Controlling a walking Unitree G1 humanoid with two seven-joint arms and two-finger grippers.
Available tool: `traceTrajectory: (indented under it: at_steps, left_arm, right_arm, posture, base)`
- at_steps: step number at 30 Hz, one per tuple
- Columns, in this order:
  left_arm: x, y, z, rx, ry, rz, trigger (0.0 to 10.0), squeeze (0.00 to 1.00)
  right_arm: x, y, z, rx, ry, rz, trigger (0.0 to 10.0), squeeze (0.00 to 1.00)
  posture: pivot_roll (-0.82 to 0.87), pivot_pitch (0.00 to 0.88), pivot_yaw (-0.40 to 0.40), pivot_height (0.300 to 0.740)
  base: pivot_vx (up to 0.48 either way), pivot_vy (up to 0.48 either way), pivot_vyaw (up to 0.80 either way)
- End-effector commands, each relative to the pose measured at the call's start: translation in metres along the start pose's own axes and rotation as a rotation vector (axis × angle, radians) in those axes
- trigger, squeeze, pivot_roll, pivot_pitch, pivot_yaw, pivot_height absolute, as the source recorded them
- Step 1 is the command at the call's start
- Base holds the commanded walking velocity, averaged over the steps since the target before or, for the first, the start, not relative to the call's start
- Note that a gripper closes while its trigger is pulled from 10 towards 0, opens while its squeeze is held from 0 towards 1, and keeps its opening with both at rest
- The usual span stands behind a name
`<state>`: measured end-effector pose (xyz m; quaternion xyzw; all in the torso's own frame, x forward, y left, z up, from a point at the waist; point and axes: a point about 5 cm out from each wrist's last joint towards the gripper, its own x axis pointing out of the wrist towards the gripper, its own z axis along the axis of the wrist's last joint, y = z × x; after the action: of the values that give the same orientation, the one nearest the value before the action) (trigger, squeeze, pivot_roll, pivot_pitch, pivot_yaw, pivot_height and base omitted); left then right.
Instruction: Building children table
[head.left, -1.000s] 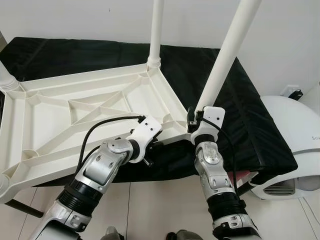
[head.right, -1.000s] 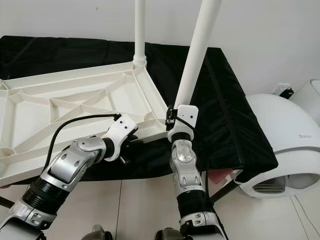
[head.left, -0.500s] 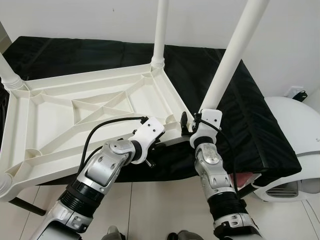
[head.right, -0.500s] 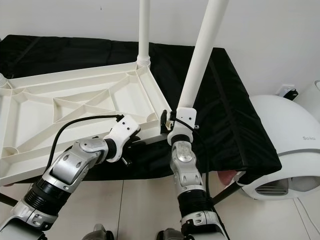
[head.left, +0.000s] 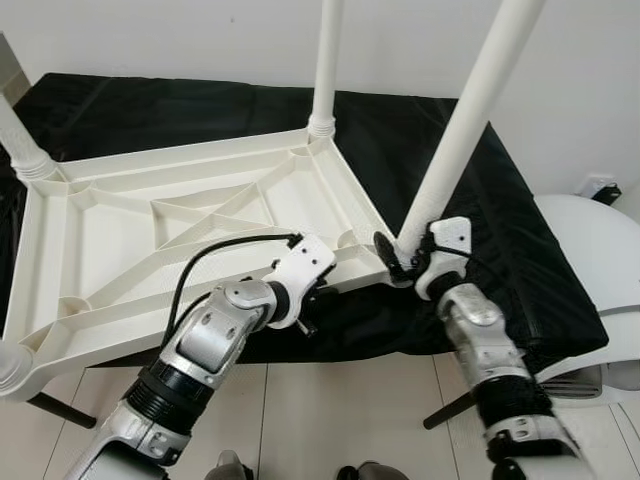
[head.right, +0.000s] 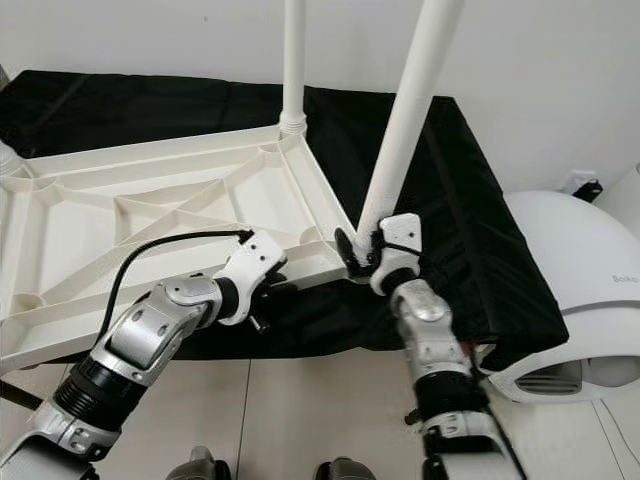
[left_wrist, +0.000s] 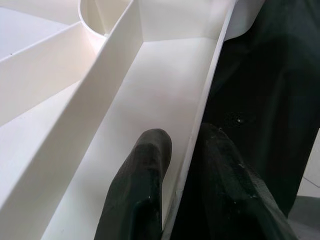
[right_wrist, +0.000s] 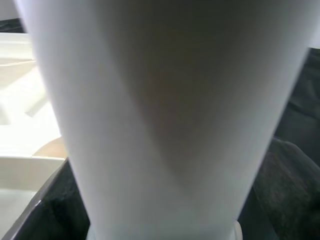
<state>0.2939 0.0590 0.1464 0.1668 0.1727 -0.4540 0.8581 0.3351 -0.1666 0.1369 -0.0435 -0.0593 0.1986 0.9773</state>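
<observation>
The white plastic table top (head.left: 180, 230) lies upside down on a black-covered surface. One white leg (head.left: 326, 60) stands at its far corner, another leg (head.left: 18, 140) at the left. A third leg (head.left: 470, 110) rises tilted from the near right corner. My right gripper (head.left: 402, 258) is open around this leg's base; up close the leg (right_wrist: 160, 100) is a broad white column. My left gripper (head.left: 312, 290) is shut on the table top's front rim (left_wrist: 200, 125), one finger (left_wrist: 145, 175) inside the rim and one outside.
A white rounded appliance (head.left: 600, 300) stands on the floor to the right. The black cover (head.left: 520, 230) overhangs a stand with a dark leg (head.left: 445, 412). Pale floor tiles (head.left: 330, 420) lie below my arms, and a white wall (head.left: 200, 40) runs behind.
My right forearm has swung out to the right and its wrist has turned at the base of the near leg. The left gripper stays on the rim. The camera has shifted slightly.
</observation>
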Motion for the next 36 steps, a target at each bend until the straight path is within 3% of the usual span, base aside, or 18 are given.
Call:
traceTrajectory:
  at_steps: [1, 4, 5, 8, 17, 18, 19, 20, 27, 36]
  left_arm:
    - [0.001, -0.01, 0.006, 0.021, -0.023, -0.082, 10.0, 0.0]
    - [0.001, -0.01, 0.006, 0.021, -0.023, -0.084, 10.0, 0.0]
    - [0.001, -0.01, 0.006, 0.022, -0.023, -0.087, 10.0, 0.0]
    - [0.001, -0.01, 0.007, 0.024, -0.023, -0.089, 10.0, 0.0]
    - [0.001, -0.01, 0.007, 0.028, -0.021, -0.093, 10.0, 0.0]
    - [0.001, -0.01, 0.006, 0.028, -0.02, -0.093, 10.0, 0.0]
    - [0.001, -0.01, 0.006, 0.028, -0.02, -0.093, 10.0, 0.0]
    - [0.001, -0.011, 0.006, 0.028, -0.019, -0.093, 10.0, 0.0]
    - [0.001, -0.012, 0.005, 0.027, -0.017, -0.093, 10.0, 0.0]
    - [0.002, -0.011, 0.006, 0.029, -0.018, -0.096, 10.0, 0.0]
  right_arm:
    - [-0.008, -0.019, 0.002, 0.009, 0.001, 0.049, 10.0, 0.0]
    - [-0.01, -0.02, 0.004, 0.029, -0.006, 0.15, 10.0, 0.0]
    - [-0.01, -0.022, 0.007, 0.037, -0.014, 0.242, 10.0, 0.0]
    - [-0.01, -0.025, 0.011, 0.039, -0.022, 0.304, 10.0, 0.0]
    - [-0.004, -0.035, 0.018, 0.022, -0.02, 0.367, 10.0, 0.0]
    - [-0.004, -0.037, 0.018, 0.019, -0.022, 0.372, 3.4, 0.0]
    - [-0.004, -0.037, 0.018, 0.019, -0.022, 0.372, 3.4, 0.0]
    - [-0.004, -0.038, 0.018, 0.015, -0.023, 0.385, 0.0, 0.0]
    - [-0.008, -0.038, 0.014, 0.032, -0.013, 0.454, 0.0, 0.0]
    - [-0.01, -0.04, 0.013, 0.05, -0.035, 0.426, 0.0, 0.0]
  posture:
    - [-0.01, 0.057, -0.058, 0.74]
    - [-0.02, 0.057, -0.057, 0.74]
    - [-0.02, 0.055, -0.052, 0.74]
    - [-0.02, 0.053, -0.051, 0.74]
    - [-0.01, 0.046, -0.049, 0.74]
    - [-0.01, 0.044, -0.05, 0.74]
    - [-0.01, 0.044, -0.05, 0.74]
    - [-0.01, 0.041, -0.051, 0.74]
    - [-0.01, 0.039, -0.053, 0.74]
    - [-0.01, 0.04, -0.052, 0.74]
  base:
    - [0.0, 0.0, 0.0]
    - [0.0, 0.0, 0.0]
    - [0.0, 0.0, 0.0]
    - [0.0, 0.0, 0.0]
    - [0.0, 0.0, 0.0]
    - [0.0, 0.0, 0.0]
    - [0.0, 0.0, 0.0]
    - [0.0, 0.0, 0.0]
    - [0.0, 0.0, 0.0]
    - [0.0, 0.0, 0.0]
